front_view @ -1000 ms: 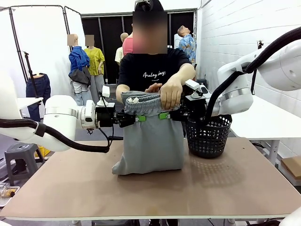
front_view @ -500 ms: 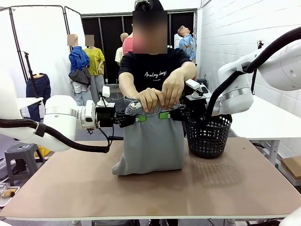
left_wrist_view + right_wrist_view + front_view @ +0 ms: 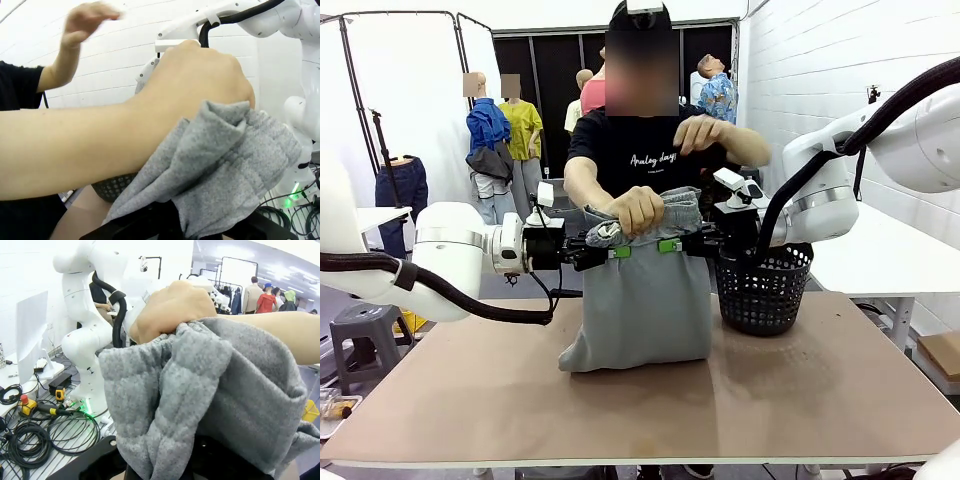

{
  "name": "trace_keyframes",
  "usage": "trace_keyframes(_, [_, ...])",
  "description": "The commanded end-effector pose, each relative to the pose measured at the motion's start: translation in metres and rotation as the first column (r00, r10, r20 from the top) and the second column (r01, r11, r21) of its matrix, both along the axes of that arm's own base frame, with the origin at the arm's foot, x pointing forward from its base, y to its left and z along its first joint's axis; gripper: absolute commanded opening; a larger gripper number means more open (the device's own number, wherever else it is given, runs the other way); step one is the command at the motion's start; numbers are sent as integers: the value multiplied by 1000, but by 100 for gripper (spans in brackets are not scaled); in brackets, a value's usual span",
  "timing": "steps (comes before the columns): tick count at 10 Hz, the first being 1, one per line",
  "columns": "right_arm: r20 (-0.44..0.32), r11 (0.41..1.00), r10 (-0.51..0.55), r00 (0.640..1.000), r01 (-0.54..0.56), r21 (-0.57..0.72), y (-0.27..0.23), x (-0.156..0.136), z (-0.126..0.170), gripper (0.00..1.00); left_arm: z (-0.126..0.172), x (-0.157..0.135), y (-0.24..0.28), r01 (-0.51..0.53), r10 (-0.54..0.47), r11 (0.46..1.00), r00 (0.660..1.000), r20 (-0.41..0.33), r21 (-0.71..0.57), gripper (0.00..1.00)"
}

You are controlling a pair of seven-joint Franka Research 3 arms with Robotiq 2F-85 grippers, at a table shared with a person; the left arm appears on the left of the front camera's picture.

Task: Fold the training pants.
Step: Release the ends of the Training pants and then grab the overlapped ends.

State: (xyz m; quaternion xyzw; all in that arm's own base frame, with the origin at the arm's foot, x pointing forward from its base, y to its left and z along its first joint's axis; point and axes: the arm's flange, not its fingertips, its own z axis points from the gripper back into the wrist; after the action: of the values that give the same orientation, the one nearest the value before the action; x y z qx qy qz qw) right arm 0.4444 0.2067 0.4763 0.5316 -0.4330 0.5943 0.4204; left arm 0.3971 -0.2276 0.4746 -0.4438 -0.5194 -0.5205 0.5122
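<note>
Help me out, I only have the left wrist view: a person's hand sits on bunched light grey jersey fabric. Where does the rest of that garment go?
Observer: In the front view the light grey jersey training pants hang down as a flat panel, and their lower end rests on the brown table.
Operator: Is the other arm holding them too?
Observer: Yes. The right gripper is shut on the top edge, level with the left gripper and a short way from it.
Operator: Anything standing nearby?
Observer: A black mesh basket stands on the table close beside the pants, on the robot's right.
</note>
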Motion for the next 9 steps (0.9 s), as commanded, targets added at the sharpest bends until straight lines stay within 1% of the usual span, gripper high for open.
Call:
trace_keyframes(1, [6,1000,10,1000,-10,13,-1,-3,-1,0,2,0,0,-3,3,1000,1000,4,-3,0])
trace_keyframes(9, [6,1000,10,1000,-10,13,-1,-3,-1,0,2,0,0,-3,3,1000,1000,4,-3,0])
